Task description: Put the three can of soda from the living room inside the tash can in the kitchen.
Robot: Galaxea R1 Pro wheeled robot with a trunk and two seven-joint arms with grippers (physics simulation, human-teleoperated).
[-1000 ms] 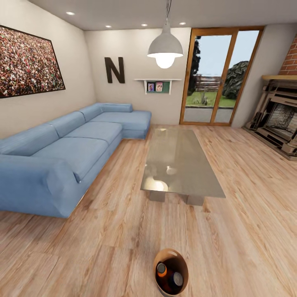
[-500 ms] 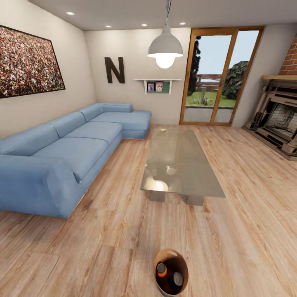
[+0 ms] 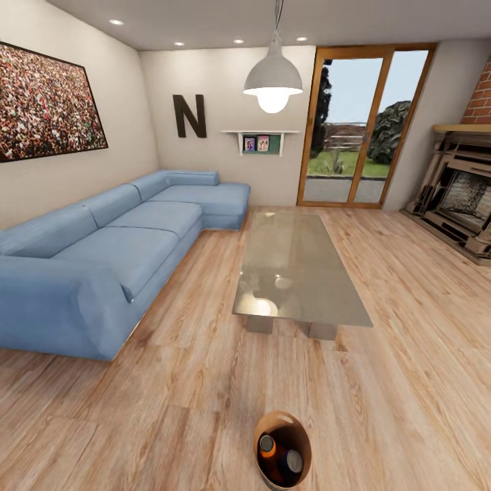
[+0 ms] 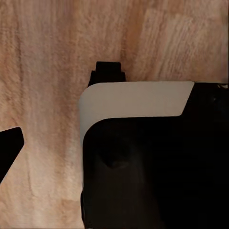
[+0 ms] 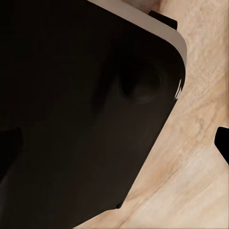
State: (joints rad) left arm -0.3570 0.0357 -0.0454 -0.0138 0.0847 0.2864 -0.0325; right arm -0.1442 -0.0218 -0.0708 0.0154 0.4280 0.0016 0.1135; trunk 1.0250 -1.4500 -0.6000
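Note:
The tash can (image 3: pixel 281 418) stands on the wood floor at the bottom middle of the head view, copper-brown inside. In it lies an orange can of soda (image 3: pixel 267 447) beside another can of soda (image 3: pixel 294 462) with a grey end; the dark space between them is unclear. In the left wrist view one black fingertip (image 4: pixel 8 149) pokes in at the frame's edge over the floor. In the right wrist view one black fingertip (image 5: pixel 222 143) shows the same way. Both sets of fingers stand wide apart with nothing held between them.
A low glass table (image 3: pixel 293 269) stands beyond the bin, a long blue corner sofa (image 3: pixel 116 245) along the left wall, a brick fireplace (image 3: pixel 460 198) at the right, glass doors (image 3: pixel 358 123) at the back. The robot's own dark body (image 4: pixel 152 162) (image 5: pixel 81 105) sits close under both wrist cameras.

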